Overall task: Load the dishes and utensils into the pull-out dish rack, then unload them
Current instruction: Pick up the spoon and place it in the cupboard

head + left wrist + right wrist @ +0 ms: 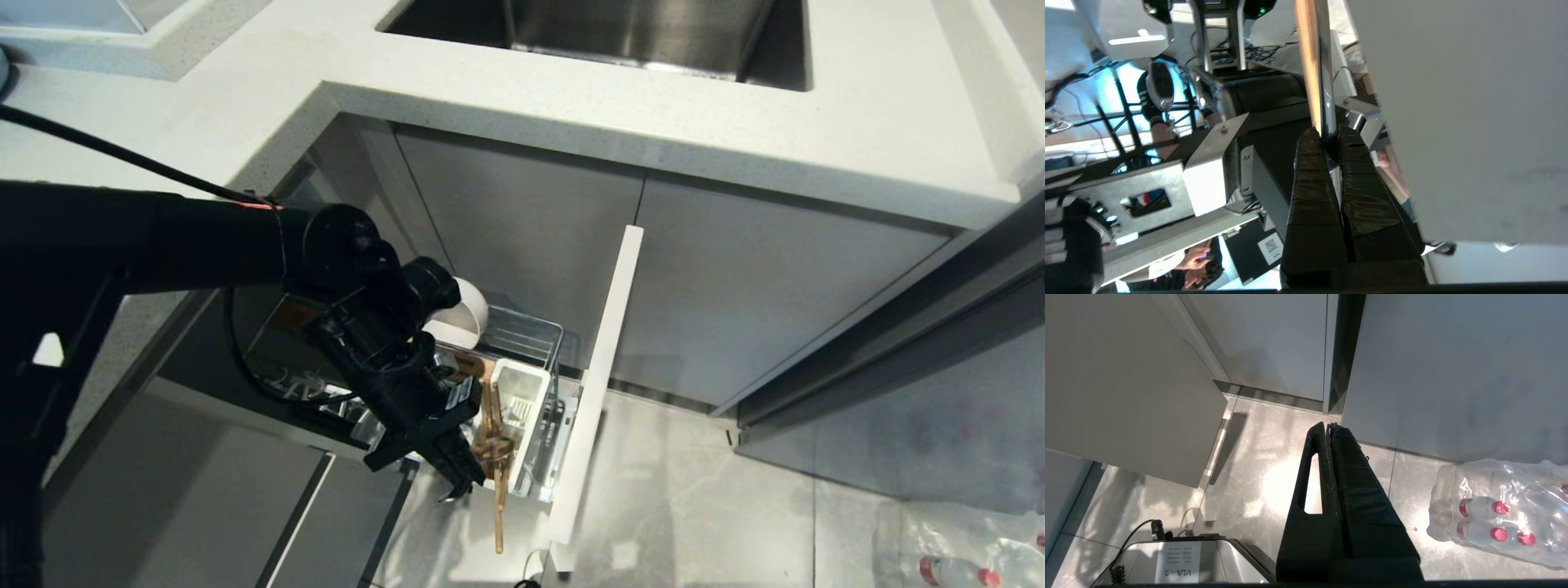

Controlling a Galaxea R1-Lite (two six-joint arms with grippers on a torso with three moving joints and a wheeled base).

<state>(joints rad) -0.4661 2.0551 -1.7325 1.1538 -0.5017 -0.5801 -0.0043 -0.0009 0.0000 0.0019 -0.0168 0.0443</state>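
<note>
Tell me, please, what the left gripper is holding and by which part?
The left gripper is shut on the chopsticks, pinching them near one end; the rest sticks out past the fingertips. The right gripper holds nothing.

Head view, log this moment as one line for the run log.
left gripper: shut on chopsticks | chopsticks: in white cutlery box | bowl: in rack | right gripper: shut, parked above floor

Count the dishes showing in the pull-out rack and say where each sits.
1. A cream-white bowl stands on edge at the back of the pull-out dish rack, behind the left gripper. No pink plate shows; the arm may hide it.
</note>
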